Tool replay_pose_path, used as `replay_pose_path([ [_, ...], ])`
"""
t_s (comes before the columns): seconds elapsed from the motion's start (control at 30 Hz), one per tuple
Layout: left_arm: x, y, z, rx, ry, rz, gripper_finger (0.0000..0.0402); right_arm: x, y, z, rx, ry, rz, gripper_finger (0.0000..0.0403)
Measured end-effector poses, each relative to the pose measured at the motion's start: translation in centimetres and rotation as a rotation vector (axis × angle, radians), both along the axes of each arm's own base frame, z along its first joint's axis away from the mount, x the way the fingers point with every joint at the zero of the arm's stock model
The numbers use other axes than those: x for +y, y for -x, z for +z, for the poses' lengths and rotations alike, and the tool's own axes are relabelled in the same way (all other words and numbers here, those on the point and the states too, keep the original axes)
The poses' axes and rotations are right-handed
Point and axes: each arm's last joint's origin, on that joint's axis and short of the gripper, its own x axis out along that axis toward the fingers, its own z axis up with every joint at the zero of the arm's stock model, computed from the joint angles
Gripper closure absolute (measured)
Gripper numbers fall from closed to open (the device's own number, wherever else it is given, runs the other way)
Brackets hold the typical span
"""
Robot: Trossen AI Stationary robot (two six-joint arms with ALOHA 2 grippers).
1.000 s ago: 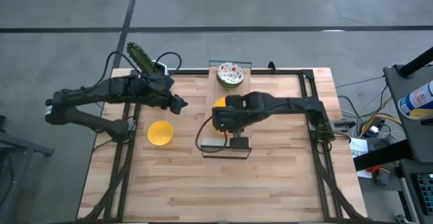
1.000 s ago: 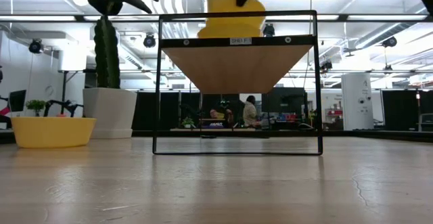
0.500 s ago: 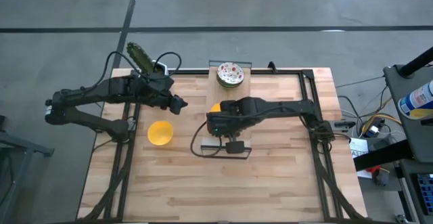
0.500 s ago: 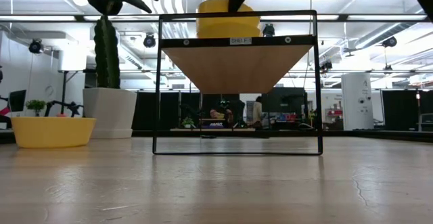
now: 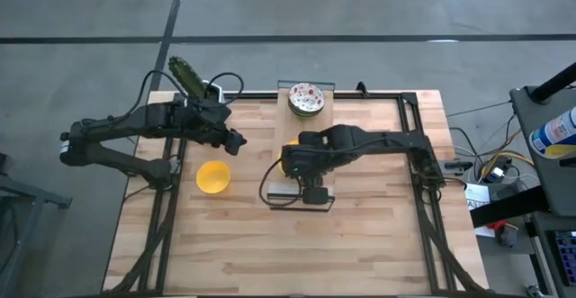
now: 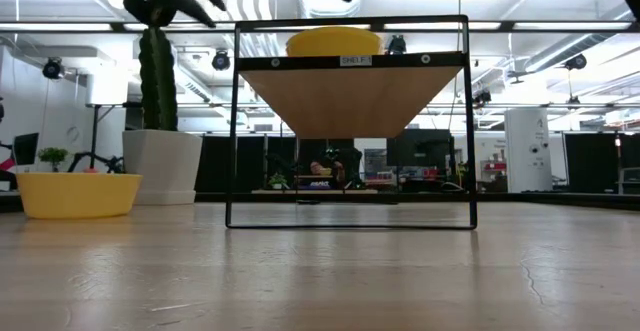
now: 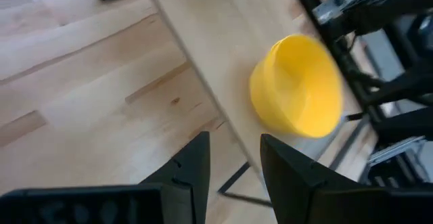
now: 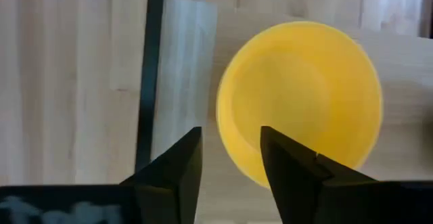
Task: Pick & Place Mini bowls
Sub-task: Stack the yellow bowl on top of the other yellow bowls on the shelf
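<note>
**Mini bowls: one yellow bowl on the shelf, right hand open above it**

Mini bowls sit in three places. One yellow bowl (image 6: 334, 42) rests upright on the wooden top of a small black-framed shelf (image 6: 350, 91) near the middle of the bench (image 5: 360, 235). The right wrist view looks straight down into this bowl (image 8: 299, 99), with the shelf's frame bar and board edge beside it. In the high view the bowl is almost wholly hidden under the right arm, only a sliver of yellow showing.

The right hand (image 8: 230, 160) hangs over the shelf, its fingers spread with a clear gap between them and nothing pinched; the bowl lies beyond the fingertips, apart from them. In the low view a dark part of this arm shows above the bowl, not touching it.

A second yellow bowl (image 5: 213, 176) stands alone on the bench to the left of the shelf, also seen at the low view's left edge (image 6: 72, 193). The left hand (image 7: 233, 166) is held above the bench near this bowl (image 7: 298, 85), fingers parted and empty.

A stack of speckled white bowls (image 5: 306, 98) sits on the far end of the shelf's wooden top. A cactus in a white planter (image 6: 160, 161) stands at the far left corner.
</note>
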Motion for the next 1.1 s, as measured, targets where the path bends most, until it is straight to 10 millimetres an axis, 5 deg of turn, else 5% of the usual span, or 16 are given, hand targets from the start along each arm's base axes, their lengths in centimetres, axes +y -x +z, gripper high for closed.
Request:
replay_pose_path([
  [0.63,-0.5,1.7,-10.8,0.457,0.138,-0.058,0.0280,-0.7,3.6,7.8,-0.426,-0.077,-0.105,0.0268],
  [1.1,-0.3,4.0,-15.2,0.714,0.037,0.003,0.0280,-0.7,2.9,7.7,-0.465,-0.063,-0.117,0.0277],
])
